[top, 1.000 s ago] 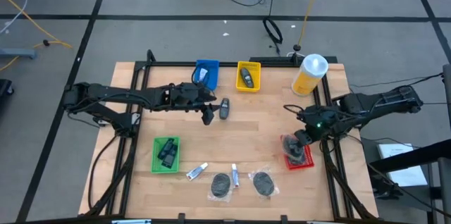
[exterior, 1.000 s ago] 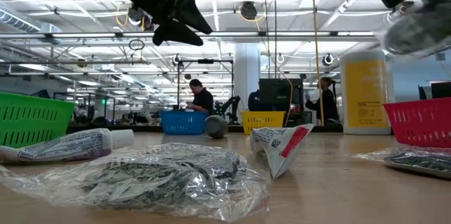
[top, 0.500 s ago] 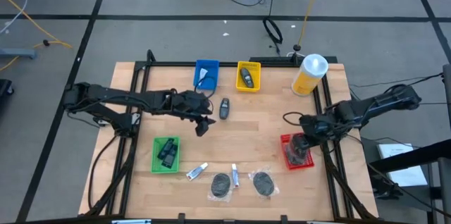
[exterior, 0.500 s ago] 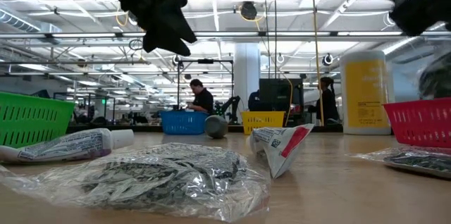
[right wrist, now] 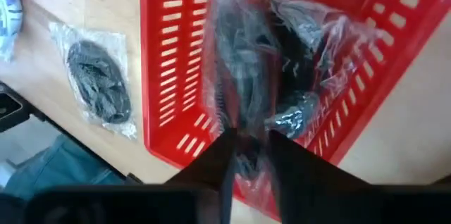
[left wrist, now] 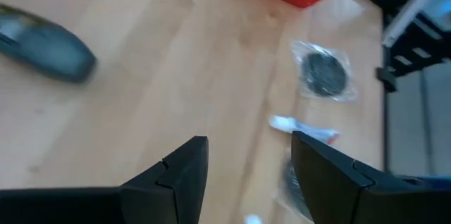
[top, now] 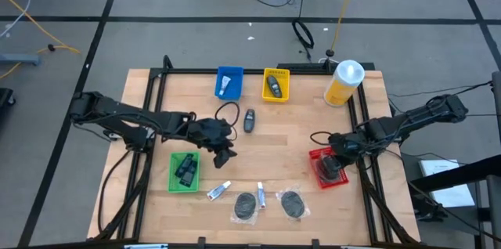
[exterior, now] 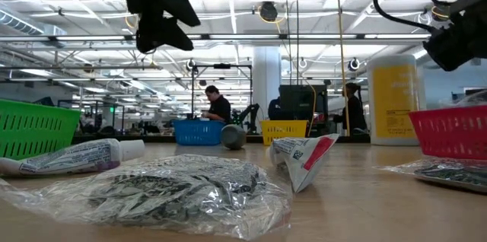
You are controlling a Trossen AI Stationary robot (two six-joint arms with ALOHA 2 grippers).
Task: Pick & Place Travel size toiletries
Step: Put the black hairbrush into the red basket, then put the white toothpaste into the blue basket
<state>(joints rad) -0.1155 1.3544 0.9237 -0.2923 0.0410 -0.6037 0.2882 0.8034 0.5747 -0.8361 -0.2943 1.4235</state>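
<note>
Two white travel tubes lie flat on the table near its near edge, one (top: 218, 191) left of the other (top: 261, 196); the low view shows them too (exterior: 72, 156) (exterior: 300, 158). A third tube (top: 225, 84) lies in the blue bin. My left gripper (top: 221, 155) hovers open and empty over bare wood, farther in from the near edge than the tubes; its wrist view shows one tube (left wrist: 303, 127) ahead. My right gripper (top: 337, 156) is over the red bin (top: 319, 177), opening to let go of a clear plastic bag of dark items (right wrist: 282, 55). My right gripper is releasing the clear plastic bag from between its two fingers at the bag's upper part (right wrist: 250, 136), coming from above and pointing down. The bag rests below the fingers, and its lower part sits inside the red bin.
A green bin (top: 174, 172) holds dark items, and a yellow bin (top: 275, 95) holds one. A grey oval object (top: 249, 120) lies mid-table. Two bagged dark items (top: 246, 205) (top: 292, 203) lie beside the tubes. A yellow bottle (top: 344, 83) stands at the far right corner.
My left gripper has moved from beside the blue bin toward the table's near edge, closer to the tubes. My right gripper has come down over the red bin, and the bag that hung above the bin now sits inside it.
</note>
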